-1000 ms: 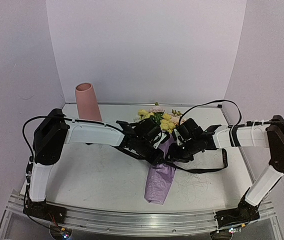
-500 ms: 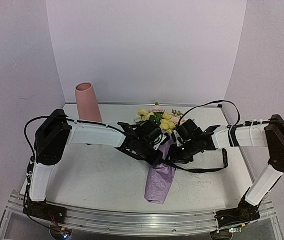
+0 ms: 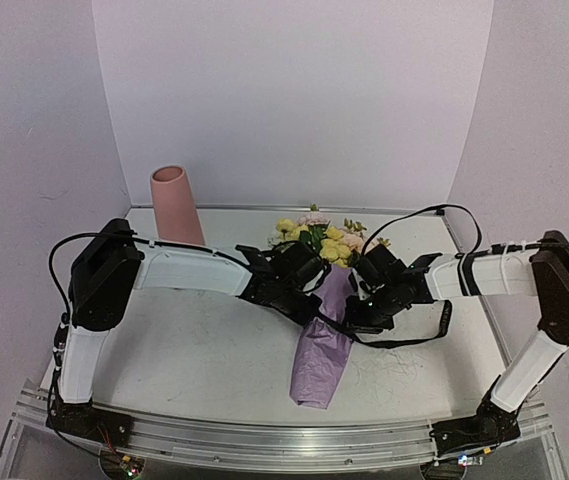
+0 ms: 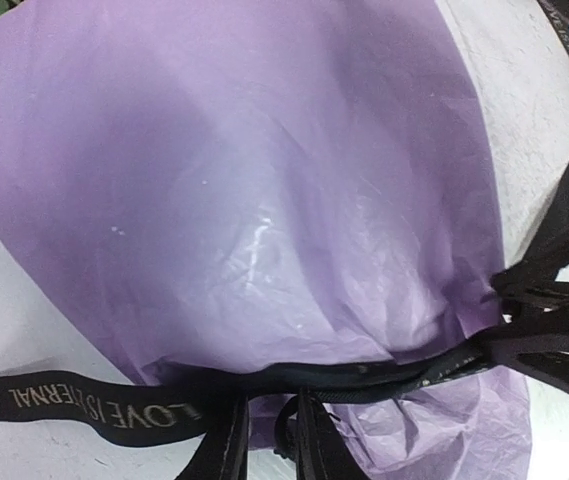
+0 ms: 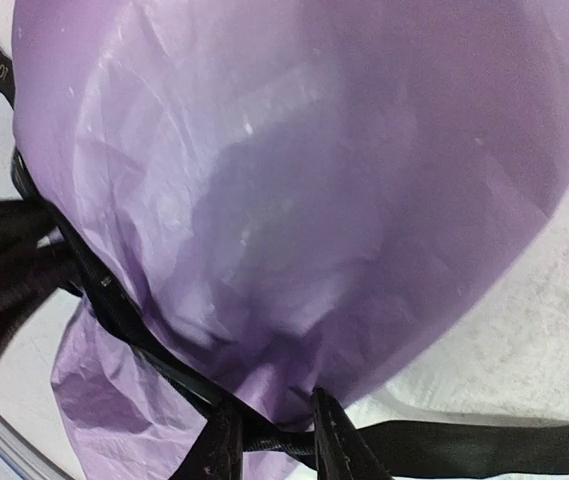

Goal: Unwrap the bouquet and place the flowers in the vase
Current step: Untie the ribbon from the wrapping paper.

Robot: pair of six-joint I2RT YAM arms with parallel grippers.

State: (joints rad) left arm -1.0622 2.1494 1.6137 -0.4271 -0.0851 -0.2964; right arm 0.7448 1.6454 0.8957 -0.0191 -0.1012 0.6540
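bouquet (image 3: 322, 345) lies flat mid way across the table (image 3: 189, 350), flowers (image 3: 316, 238) toward the far wall, paper (image 4: 264, 200) tail toward the near edge. black ribbon (image 4: 84, 405) is tied round the waist, one end trailing off to the right. l gripper (image 4: 262, 430) and r gripper (image 5: 276, 430) meet at the waist, one per side. each has its fingers close either side of the ribbon band w/ a narrow gap. we can't tell if they pinch it. vase (image 3: 176, 205) upright, far-left corner, well apart.
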